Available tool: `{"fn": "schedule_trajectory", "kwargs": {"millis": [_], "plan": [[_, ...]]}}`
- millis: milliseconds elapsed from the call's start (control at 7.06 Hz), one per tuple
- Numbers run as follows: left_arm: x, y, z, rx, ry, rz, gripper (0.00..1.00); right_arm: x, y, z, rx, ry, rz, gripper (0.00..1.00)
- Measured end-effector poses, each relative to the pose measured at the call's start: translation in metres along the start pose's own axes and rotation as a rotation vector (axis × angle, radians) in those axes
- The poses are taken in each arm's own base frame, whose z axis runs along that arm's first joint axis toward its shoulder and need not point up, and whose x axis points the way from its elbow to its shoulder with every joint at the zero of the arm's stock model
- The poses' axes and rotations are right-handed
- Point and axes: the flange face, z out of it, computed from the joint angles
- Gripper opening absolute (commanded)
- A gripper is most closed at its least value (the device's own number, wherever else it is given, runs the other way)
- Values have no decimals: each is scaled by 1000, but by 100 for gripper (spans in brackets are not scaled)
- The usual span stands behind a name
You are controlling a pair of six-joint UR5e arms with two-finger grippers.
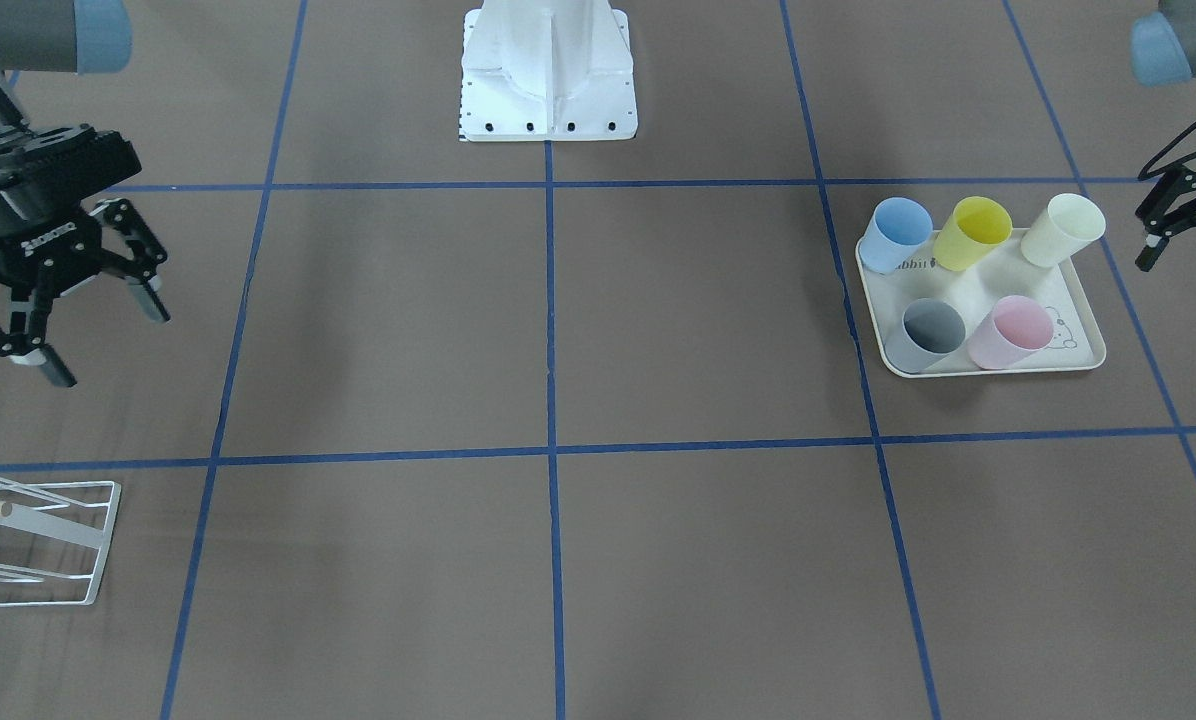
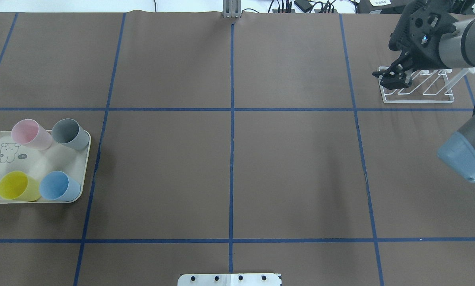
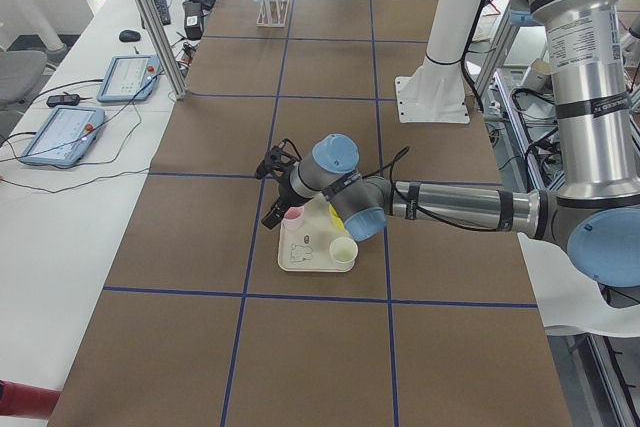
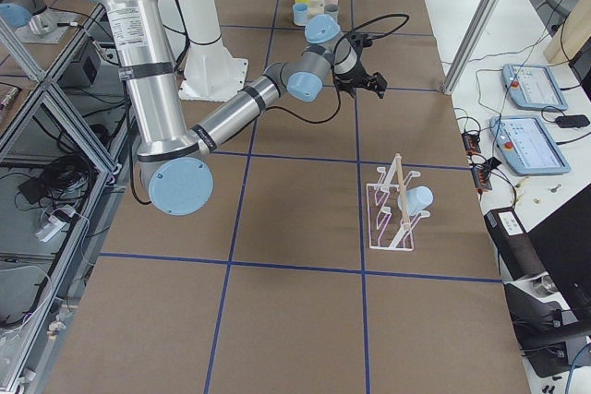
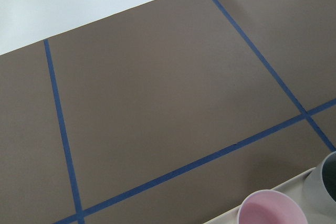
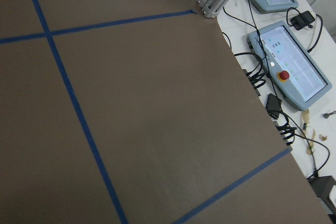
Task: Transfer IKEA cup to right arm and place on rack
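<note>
Five IKEA cups stand on a cream tray (image 2: 43, 161): pink (image 2: 31, 134), grey (image 2: 70, 134), yellow (image 2: 18, 186), blue (image 2: 58, 186) and cream (image 1: 1061, 228). My left gripper (image 1: 1148, 238) hovers beside the tray, near the pink cup, open and empty. It is out of the overhead view. Its wrist view shows the pink cup (image 5: 270, 209) and the grey cup (image 5: 326, 176). My right gripper (image 1: 108, 345) is open and empty, held above the table near the white wire rack (image 1: 43, 545). A light-blue cup (image 4: 418, 200) hangs on the rack.
The white robot base (image 1: 548, 75) stands at the table's middle back edge. Blue tape lines divide the brown table (image 2: 229, 167) into squares. Operator pendants and cables (image 6: 286, 66) lie on the side bench beyond the table's edge.
</note>
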Motion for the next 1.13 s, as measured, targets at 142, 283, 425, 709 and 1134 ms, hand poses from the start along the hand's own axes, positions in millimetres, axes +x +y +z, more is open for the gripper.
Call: {"fn": "schedule_trajectory", "kwargs": {"millis": [142,283,425,709,1134], "plan": [[19,2,23,1,2,-46,100,-22,-11,2,17,-49,79,99],[33,8,44,-2,-3,-68,100,-35,-16,2,24,-75,108,99],[37,18,61,-3,-9,-71,97,-41,-18,2,27,-85,117,99],[34,36,82,-1,-3,-59,60,-43,-19,3,28,-86,120,99],[44,47,94,-21,18,-41,31,-43,-19,4,27,-81,121,99]]}}
